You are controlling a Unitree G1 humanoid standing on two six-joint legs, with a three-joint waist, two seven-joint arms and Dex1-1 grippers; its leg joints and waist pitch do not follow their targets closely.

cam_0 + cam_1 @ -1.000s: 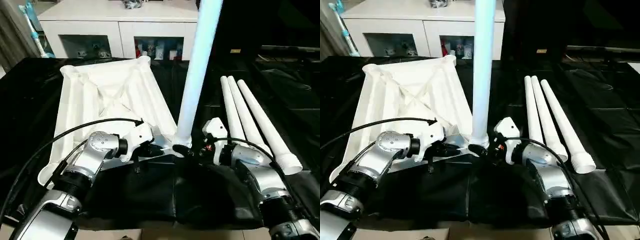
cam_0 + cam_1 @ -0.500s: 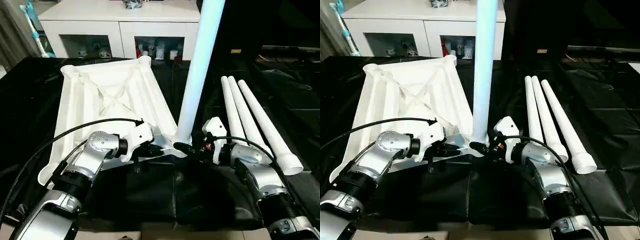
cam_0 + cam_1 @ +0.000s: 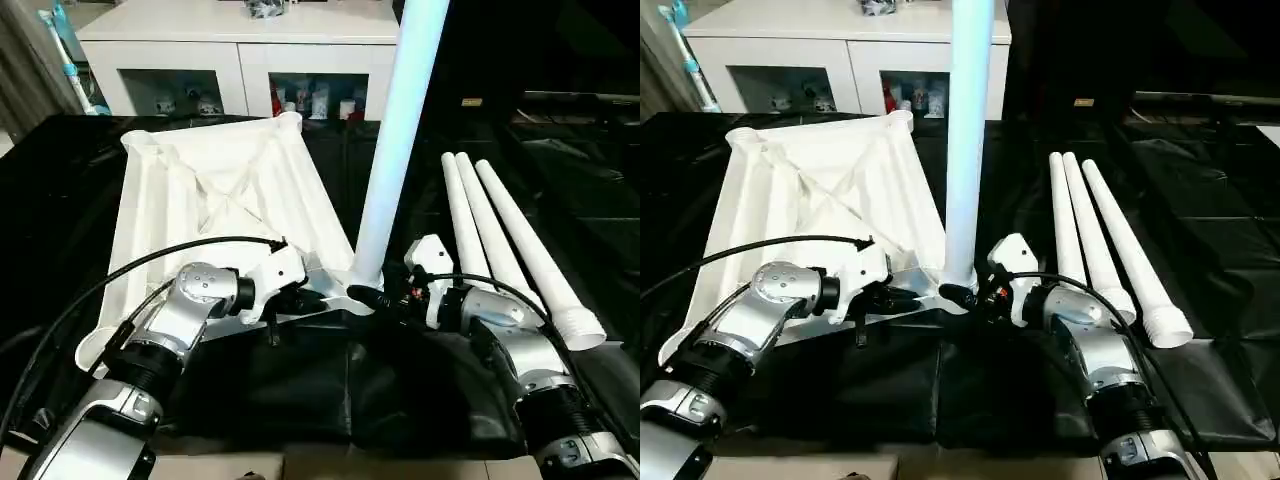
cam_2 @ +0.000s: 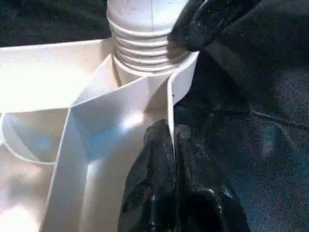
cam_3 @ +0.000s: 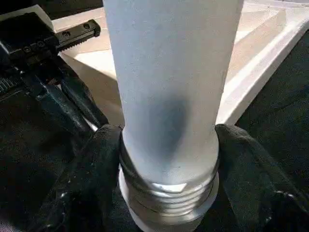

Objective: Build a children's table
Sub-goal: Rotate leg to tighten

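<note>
The children's table top (image 3: 220, 200) lies upside down on the black cloth, ribs up. One white leg (image 3: 395, 150) stands upright in its near right corner socket, with the threaded end (image 4: 145, 48) at the socket mouth. My right gripper (image 3: 365, 297) is shut on this leg's base, with a finger (image 5: 96, 164) pressed on each side of the tube (image 5: 169, 87). My left gripper (image 3: 318, 298) is shut on the top's thin rim wall just beside that corner, its fingers (image 4: 164, 193) pinching the wall.
Three more white legs (image 3: 500, 240) lie side by side on the cloth beyond my right arm. A white cabinet (image 3: 240, 60) with glass doors stands behind the draped table. A black cable loops over my left forearm (image 3: 180, 320).
My right gripper's fingers have closed in on the base of the upright leg. The left gripper and the table top have stayed where they were.
</note>
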